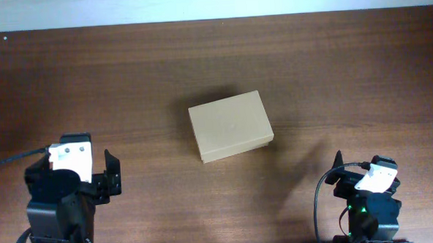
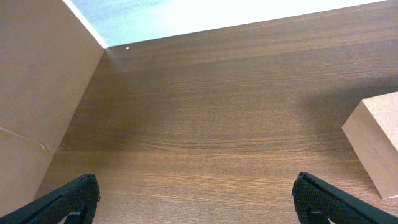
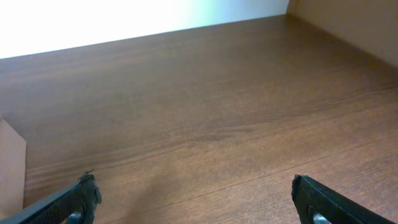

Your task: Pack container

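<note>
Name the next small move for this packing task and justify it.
Probably reach the left gripper toward the container to open it: it sits closed, and both that gripper and the right gripper are open, empty and apart from it.

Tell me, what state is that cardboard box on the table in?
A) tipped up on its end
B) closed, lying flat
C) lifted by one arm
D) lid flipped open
B: the box lies flat on the table with its lid down, and nothing is touching it.
</note>
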Available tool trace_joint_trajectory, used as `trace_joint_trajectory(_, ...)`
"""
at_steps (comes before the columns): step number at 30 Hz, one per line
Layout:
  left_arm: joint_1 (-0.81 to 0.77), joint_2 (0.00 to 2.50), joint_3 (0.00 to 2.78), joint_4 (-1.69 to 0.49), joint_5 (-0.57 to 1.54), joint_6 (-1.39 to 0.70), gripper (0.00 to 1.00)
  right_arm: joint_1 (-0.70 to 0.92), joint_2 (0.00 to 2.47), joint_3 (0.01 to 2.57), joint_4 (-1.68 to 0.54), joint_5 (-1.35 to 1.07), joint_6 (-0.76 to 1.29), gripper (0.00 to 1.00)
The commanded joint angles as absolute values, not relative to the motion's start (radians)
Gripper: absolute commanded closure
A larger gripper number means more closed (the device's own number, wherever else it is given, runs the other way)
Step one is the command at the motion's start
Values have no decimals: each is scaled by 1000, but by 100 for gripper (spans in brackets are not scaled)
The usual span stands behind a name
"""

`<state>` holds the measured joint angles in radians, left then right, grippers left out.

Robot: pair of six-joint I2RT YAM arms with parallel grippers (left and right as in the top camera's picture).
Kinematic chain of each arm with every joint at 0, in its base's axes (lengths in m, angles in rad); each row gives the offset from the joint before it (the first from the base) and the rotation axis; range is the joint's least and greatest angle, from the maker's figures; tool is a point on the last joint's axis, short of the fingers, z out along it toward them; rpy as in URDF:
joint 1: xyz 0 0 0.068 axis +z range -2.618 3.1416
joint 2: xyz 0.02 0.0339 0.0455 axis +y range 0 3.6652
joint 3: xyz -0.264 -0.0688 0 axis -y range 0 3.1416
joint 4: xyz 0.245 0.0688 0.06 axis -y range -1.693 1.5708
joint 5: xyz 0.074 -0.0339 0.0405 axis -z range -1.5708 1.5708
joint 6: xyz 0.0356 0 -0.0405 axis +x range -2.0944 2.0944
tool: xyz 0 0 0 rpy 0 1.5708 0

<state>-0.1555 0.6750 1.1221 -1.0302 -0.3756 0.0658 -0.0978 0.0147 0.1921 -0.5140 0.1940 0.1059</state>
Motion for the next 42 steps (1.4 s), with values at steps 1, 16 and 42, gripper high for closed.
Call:
trace_joint_trajectory(1,-152,674,1124,-1029,-385,57,1,-104,3,183,-528,187,113,1)
trace_joint_trajectory(16,-152,674,1124,-1029,-386,57,1,-104,4,183,-572,187,113,1)
trace_joint_trajectory(42,-41,139,210,80,-423,118,0,-104,4,183,-572,187,113,1)
